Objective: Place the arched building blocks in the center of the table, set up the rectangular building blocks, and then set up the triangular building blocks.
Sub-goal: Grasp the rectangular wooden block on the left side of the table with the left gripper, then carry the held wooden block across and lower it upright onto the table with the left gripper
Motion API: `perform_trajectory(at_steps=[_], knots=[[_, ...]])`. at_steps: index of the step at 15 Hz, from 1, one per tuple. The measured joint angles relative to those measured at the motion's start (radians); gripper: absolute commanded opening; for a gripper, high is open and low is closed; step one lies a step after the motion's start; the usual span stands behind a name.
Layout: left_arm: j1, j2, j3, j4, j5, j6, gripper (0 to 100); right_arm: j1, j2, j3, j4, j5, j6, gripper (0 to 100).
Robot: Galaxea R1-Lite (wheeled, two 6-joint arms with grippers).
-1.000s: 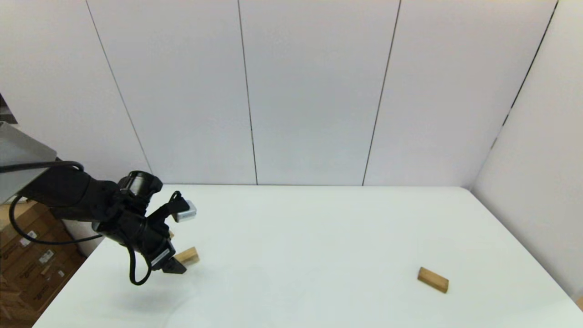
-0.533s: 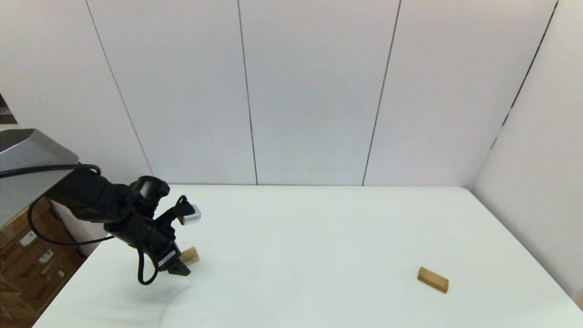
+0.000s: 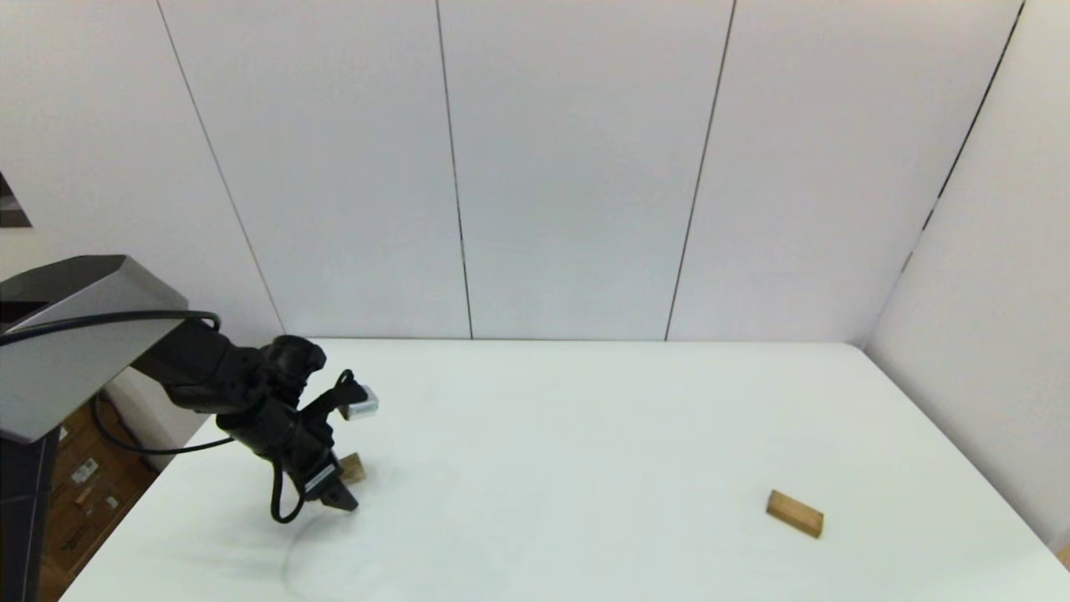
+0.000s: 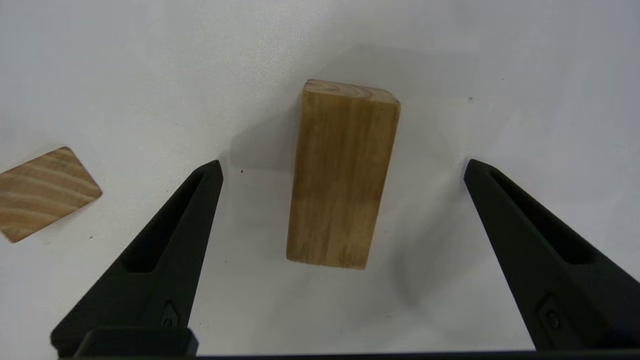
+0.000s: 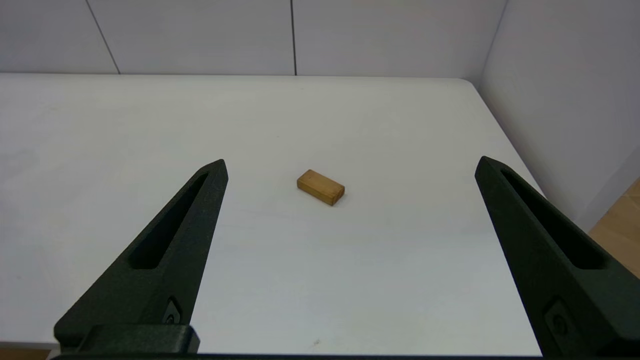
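Left gripper (image 4: 342, 165), jaws apart, straddles what seems the arched block (image 4: 342, 175).

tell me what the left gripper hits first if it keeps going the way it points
Most likely the wooden block lying on the table. In the left wrist view it sits centred between the open jaws of the left gripper, just ahead. Which block it is can't be told from here, and the exact gap is unclear.

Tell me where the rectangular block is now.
In the head view, the rectangular block lies flat on the right side of the table, near its front edge, far from the left gripper.
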Motion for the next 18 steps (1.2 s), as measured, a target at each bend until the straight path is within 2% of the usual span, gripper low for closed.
perform_trajectory(at_steps=[10, 12, 15, 18], knots=[[0.001, -0.011, -0.012, 0.006, -0.008, 0.0, 0, 0.0, 0.0, 0.0, 0.0, 0.0, 0.0, 100], [-0.005, -0.035, -0.013, 0.016, -0.035, 0.0, 0, 0.0, 0.0, 0.0, 0.0, 0.0, 0.0, 100], [-0.072, -0.08, -0.053, 0.089, -0.07, 0.0, 0, 0.0, 0.0, 0.0, 0.0, 0.0, 0.0, 100], [-0.2, -0.101, -0.177, 0.18, -0.072, -0.002, 0, 0.0, 0.0, 0.0, 0.0, 0.0, 0.0, 100]])
